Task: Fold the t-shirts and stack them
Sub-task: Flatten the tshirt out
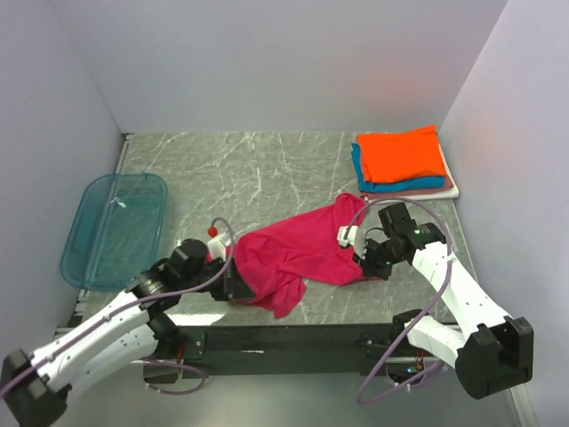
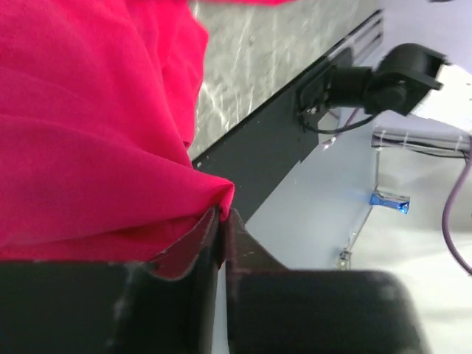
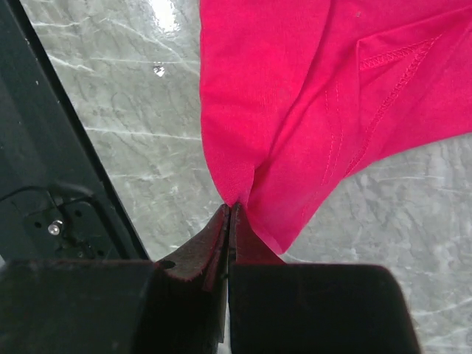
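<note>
Top external view: magenta-red t-shirt (image 1: 298,253) lies crumpled at front middle of table (image 1: 267,169), strung between both arms, probably so it can be pulled flat for folding. Left gripper (image 2: 221,214) closed, pinching cloth fold at shirt's left end. Right gripper (image 3: 230,210) closed, nipping cloth edge at right end. Folded stack (image 1: 400,160), orange on top, sits in far right corner, right beside shirt

Left arm (image 1: 107,325) reaches toward 2 o'clock, right arm (image 1: 453,285) toward 10 o'clock. Left end effector (image 2: 221,214) and right end effector (image 3: 228,210) each pinch the red shirt (image 1: 293,253).
</note>
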{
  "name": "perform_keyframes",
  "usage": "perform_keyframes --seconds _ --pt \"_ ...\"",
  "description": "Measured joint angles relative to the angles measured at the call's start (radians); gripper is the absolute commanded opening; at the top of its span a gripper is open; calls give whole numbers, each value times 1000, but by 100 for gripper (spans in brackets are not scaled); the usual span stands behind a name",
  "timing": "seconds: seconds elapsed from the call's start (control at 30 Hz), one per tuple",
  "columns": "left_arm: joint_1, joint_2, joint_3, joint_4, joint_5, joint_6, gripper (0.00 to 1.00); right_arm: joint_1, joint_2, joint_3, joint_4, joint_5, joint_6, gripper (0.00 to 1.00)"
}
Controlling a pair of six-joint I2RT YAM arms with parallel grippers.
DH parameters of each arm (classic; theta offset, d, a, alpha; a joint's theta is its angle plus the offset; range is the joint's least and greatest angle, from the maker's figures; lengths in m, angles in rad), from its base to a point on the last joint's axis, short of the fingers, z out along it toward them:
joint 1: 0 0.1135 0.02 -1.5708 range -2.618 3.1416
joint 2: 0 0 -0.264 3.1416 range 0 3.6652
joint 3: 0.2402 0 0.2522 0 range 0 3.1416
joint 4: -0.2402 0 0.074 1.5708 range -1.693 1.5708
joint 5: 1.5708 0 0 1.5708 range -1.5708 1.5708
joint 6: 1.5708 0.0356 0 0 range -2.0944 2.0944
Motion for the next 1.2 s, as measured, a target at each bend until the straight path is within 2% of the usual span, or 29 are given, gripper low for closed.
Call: perform_keyframes --seconds 0.03,0.1,0.13,0.27,0.4,0.73,0.97,1.1,1.13,1.2 --pt "-37 33 15 -2 -21 -12 33 0 4 -10 2 1 0 0" --pt "-93 108 50 -16 -74 -26 46 0 11 -12 16 0 2 0" --pt "-115 147 72 -38 -111 -33 57 0 14 -11 27 -3 3 0" --pt "-150 185 141 -132 -273 -30 64 0 43 -8 52 -7 6 0" --pt "-151 153 187 -204 -399 -56 63 0 81 -8 72 -9 11 0" --pt "-155 208 128 -411 -609 -362 60 -2 138 -1 105 -17 35 0" --pt "-155 255 90 -394 -656 -472 56 -2 150 11 119 -21 45 0" --pt "-155 322 86 -345 -668 -485 49 -2 150 11 119 -22 45 0" --pt "-155 336 87 -335 -674 -489 38 -2 150 11 119 -22 45 0" --pt "-155 359 89 -325 -684 -492 28 -3 150 11 119 -22 45 0"
